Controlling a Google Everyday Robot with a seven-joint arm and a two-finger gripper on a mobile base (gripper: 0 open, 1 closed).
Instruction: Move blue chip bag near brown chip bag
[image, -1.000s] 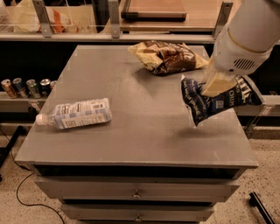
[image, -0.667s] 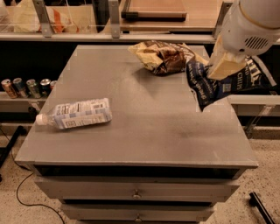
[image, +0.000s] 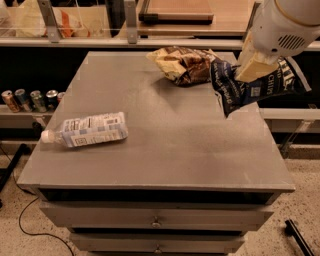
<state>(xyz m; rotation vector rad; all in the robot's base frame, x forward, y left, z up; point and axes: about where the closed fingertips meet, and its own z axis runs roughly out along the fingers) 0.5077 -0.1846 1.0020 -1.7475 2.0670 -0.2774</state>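
Observation:
The blue chip bag (image: 252, 87) is dark navy with white lettering. It hangs in the air above the table's right edge, held by my gripper (image: 255, 67), which is shut on its top. The brown chip bag (image: 182, 64) is tan at the ends and dark brown in the middle. It lies on the table at the far right, just left of the blue bag. The two bags nearly touch in this view.
A plastic water bottle (image: 87, 131) lies on its side at the table's (image: 165, 150) front left. Several soda cans (image: 30, 99) stand on a low shelf to the left. A counter with railings runs behind the table.
My gripper has carried the blue chip bag up and away from the front, toward the far right, closer to the brown chip bag. The bottle and brown bag have not moved.

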